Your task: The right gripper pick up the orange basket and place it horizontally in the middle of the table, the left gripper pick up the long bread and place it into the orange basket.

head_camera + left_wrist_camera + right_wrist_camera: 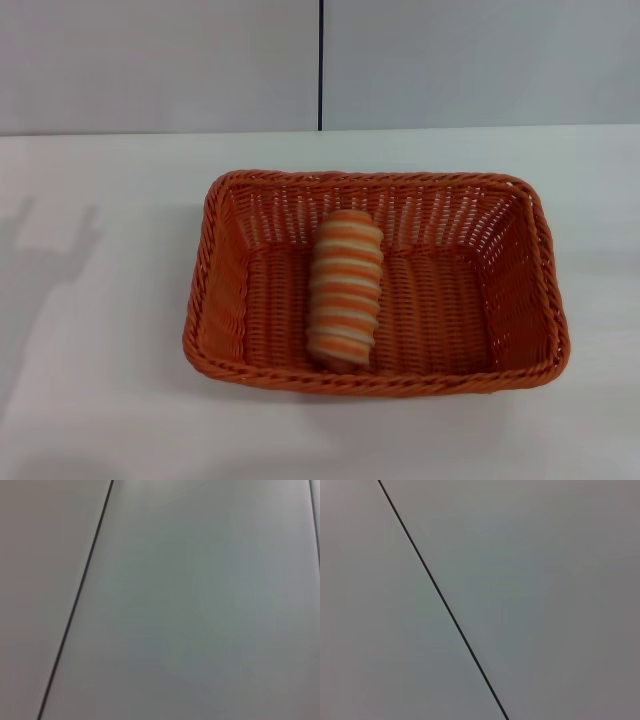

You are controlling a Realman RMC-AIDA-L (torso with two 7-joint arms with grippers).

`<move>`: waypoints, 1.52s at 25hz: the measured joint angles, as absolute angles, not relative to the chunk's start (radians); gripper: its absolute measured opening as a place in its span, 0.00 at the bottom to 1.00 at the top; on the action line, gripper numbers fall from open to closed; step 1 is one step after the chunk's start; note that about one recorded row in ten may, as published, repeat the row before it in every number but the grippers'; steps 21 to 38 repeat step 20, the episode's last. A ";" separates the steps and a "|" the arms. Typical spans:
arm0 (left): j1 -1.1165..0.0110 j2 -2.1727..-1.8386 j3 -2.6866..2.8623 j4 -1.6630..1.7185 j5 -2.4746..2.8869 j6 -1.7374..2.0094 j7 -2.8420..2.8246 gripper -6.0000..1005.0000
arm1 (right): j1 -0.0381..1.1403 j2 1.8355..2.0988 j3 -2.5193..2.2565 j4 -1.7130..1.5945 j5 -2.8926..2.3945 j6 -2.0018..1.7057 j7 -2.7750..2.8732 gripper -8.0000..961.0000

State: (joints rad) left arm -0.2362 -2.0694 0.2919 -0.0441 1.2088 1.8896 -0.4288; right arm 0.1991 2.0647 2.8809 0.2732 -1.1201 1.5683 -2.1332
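The orange basket (pixel 215 330) rests on the white table (pixel 90 400), near the middle, with its long side running left to right. Inside it lies the long bread (pixel 346 290), striped orange and cream, pointing from the basket's far wall toward its near rim. Neither gripper shows in the head view. Both wrist views show only a grey wall with a dark seam.
A grey wall (pixel 160 60) with a vertical dark seam (pixel 321 60) stands behind the table. Faint arm shadows fall on the tabletop at the left (pixel 45 250).
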 joint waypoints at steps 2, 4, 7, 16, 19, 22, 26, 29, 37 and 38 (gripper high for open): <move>-0.240 -2.070 0.295 -0.055 1.212 1.890 -0.427 0.80 | 0.204 2.065 2.881 0.263 -1.120 1.565 -2.144 0.52; -0.242 -2.069 0.296 -0.065 1.213 1.889 -0.425 0.80 | 0.207 2.066 2.880 0.259 -1.121 1.562 -2.147 0.52; -0.246 -2.069 0.309 -0.067 1.215 1.885 -0.423 0.80 | 0.212 2.068 2.879 0.247 -1.122 1.559 -2.153 0.52; -0.254 -2.069 0.330 -0.067 1.217 1.890 -0.422 0.80 | 0.224 2.069 2.879 0.241 -1.119 1.563 -2.157 0.52; -0.254 -2.069 0.330 -0.067 1.217 1.890 -0.423 0.80 | 0.224 2.070 2.879 0.241 -1.119 1.564 -2.157 0.52; -0.254 -2.069 0.330 -0.067 1.217 1.890 -0.423 0.80 | 0.224 2.071 2.879 0.241 -1.119 1.565 -2.157 0.52; -0.254 -2.069 0.330 -0.067 1.217 1.890 -0.423 0.80 | 0.224 2.071 2.879 0.241 -1.119 1.565 -2.157 0.52; -0.254 -2.069 0.330 -0.067 1.217 1.890 -0.423 0.80 | 0.224 2.071 2.879 0.241 -1.119 1.565 -2.157 0.52; -0.254 -2.069 0.330 -0.067 1.217 1.890 -0.423 0.80 | 0.224 2.071 2.879 0.241 -1.119 1.565 -2.157 0.52; -0.254 -2.069 0.330 -0.067 1.217 1.890 -0.423 0.80 | 0.224 2.071 2.879 0.241 -1.119 1.565 -2.157 0.52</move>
